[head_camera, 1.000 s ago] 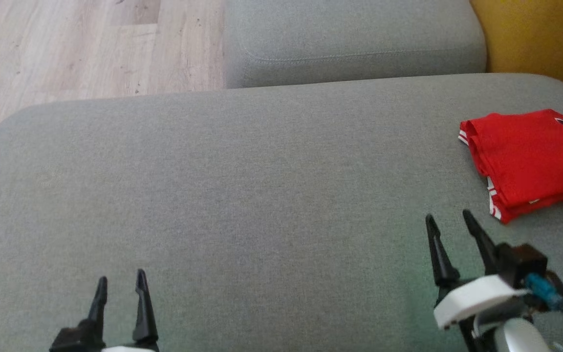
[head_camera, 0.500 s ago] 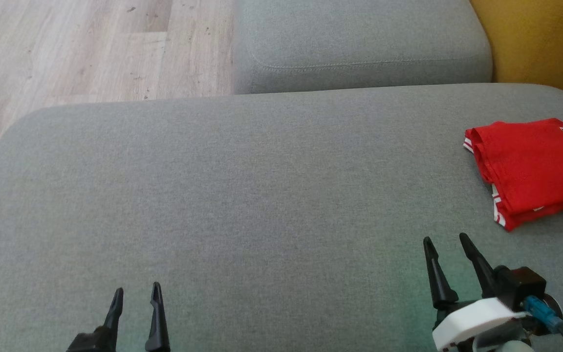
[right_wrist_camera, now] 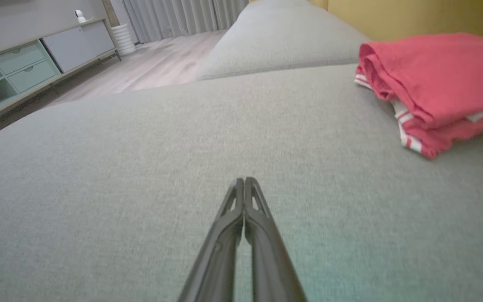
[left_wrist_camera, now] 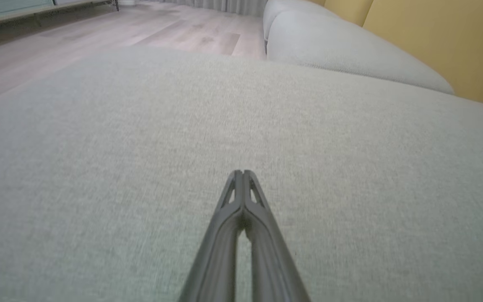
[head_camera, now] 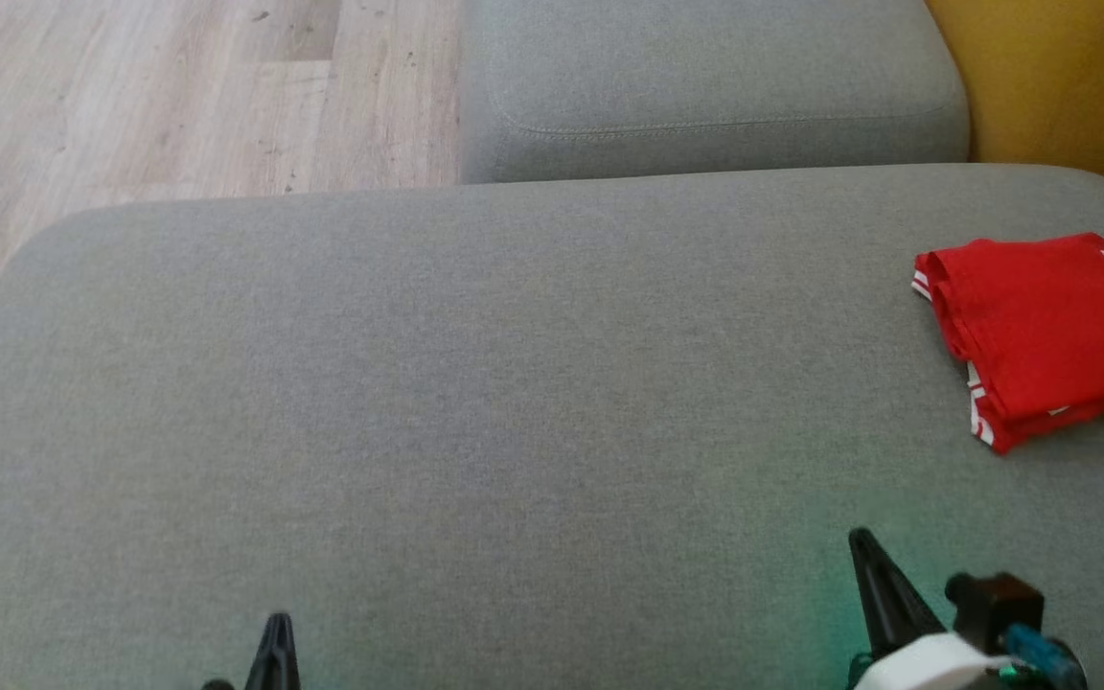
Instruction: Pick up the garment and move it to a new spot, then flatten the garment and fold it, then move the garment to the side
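**STATUS: BOTH PINCERS CLOSED EMPTY, GARMENT AT RIGHT END OF SEAT**

1. Far left. Pale wood floor lies beyond the left edge of the seat. In my right wrist view, a low cabinet with drawers stands on that floor. Curtains hang further along.

2. Left pincer. My left wrist view shows its two fingers pressed together at the tips, gripping nothing. They point along bare grey fabric. I cannot tell whether they touch the fabric. In my head view, one dark fingertip rises from the bottom edge, left of centre.

3. Centre. The seat is one wide grey cushion, smooth across the middle. A second grey cushion sits against its far edge.

4. Right pincer. My right wrist view shows both fingers closed tip to tip, gripping nothing. In my head view, one finger and the white and black wrist parts show at the lower right.

5. Garment. It is red and folded into a compact stack. White striped trim shows along its near left corner. Dark lettering on top runs off the right edge of my head view. The garment lies on the seat near the right end, ahead and to the right of my right pincer. It is well apart from both pincers.

6. Far right. A yellow surface rises behind the seat.
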